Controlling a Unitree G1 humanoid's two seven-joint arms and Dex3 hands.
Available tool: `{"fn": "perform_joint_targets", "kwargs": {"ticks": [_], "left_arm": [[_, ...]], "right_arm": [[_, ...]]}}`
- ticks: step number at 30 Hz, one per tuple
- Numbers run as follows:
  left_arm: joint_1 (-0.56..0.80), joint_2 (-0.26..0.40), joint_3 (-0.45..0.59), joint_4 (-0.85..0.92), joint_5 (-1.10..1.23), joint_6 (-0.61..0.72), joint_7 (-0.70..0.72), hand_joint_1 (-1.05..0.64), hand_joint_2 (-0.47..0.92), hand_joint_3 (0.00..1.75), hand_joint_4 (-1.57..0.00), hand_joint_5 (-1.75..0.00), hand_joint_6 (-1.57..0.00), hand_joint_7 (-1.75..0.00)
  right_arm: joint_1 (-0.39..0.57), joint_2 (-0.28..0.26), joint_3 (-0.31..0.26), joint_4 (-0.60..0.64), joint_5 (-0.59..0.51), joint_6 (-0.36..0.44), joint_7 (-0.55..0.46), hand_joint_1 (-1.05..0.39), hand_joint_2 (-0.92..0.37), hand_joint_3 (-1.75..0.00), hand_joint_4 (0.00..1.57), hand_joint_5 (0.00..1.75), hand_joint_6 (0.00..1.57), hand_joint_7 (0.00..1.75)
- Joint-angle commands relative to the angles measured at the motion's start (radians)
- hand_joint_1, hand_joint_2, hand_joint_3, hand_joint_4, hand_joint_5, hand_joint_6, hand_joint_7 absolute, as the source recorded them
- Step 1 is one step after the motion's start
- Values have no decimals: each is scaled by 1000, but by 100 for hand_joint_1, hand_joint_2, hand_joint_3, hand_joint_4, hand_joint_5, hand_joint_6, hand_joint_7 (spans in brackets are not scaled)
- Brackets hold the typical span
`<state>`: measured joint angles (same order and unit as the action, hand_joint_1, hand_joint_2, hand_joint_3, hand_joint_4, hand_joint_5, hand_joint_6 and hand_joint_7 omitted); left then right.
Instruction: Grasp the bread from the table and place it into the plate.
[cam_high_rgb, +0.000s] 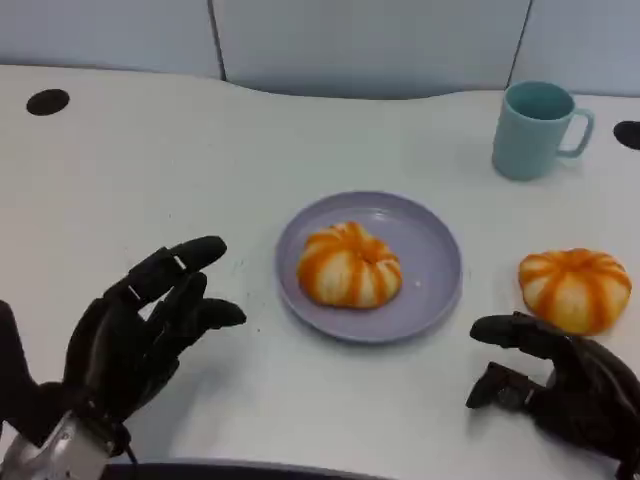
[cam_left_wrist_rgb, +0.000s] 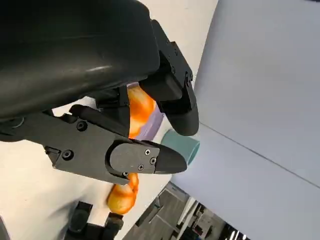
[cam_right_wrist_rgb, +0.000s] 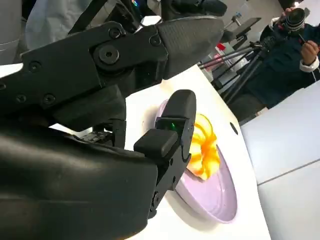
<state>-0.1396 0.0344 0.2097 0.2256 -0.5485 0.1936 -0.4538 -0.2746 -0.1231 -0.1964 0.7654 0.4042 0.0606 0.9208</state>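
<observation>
I see one round bun (cam_high_rgb: 350, 265) sitting flat on the plate (cam_high_rgb: 435, 250), no long axis; another bun (cam_high_rgb: 575, 288) lies right of it. My right hand (cam_high_rgb: 560, 380) and left hand (cam_high_rgb: 140, 335) are spread, empty.

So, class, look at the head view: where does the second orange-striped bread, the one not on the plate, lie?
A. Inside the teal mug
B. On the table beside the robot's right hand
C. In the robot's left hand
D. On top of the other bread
B: the second bread lies on the bare table, just beyond the open right hand, apart from the purple plate.
</observation>
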Motion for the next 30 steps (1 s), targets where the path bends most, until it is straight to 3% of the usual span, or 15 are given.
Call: {"fn": "perform_joint_targets", "kwargs": {"ticks": [1,10,17,30], "left_arm": [[26,-2,10,14,0,-43,-34,-40,92,33,-37,-171,-49,-100],[29,-12,23,40,-7,-49,-42,-42,92,36,-42,-173,-45,-113],[58,-21,18,29,-4,-6,-20,-39,92,31,-44,-175,-35,-138],[82,-35,17,38,25,-12,0,-38,92,27,-50,-175,-40,-142]], "right_arm": [[14,-14,-4,3,-3,4,-4,-39,-92,-15,52,131,65,71],[17,-16,-4,1,-5,-1,-4,-39,-92,-16,52,131,66,71],[24,-20,-6,-12,-1,5,-3,-38,-92,-16,51,131,65,70],[27,-27,-11,-7,2,-1,3,-39,-92,-15,52,132,66,71]]}}
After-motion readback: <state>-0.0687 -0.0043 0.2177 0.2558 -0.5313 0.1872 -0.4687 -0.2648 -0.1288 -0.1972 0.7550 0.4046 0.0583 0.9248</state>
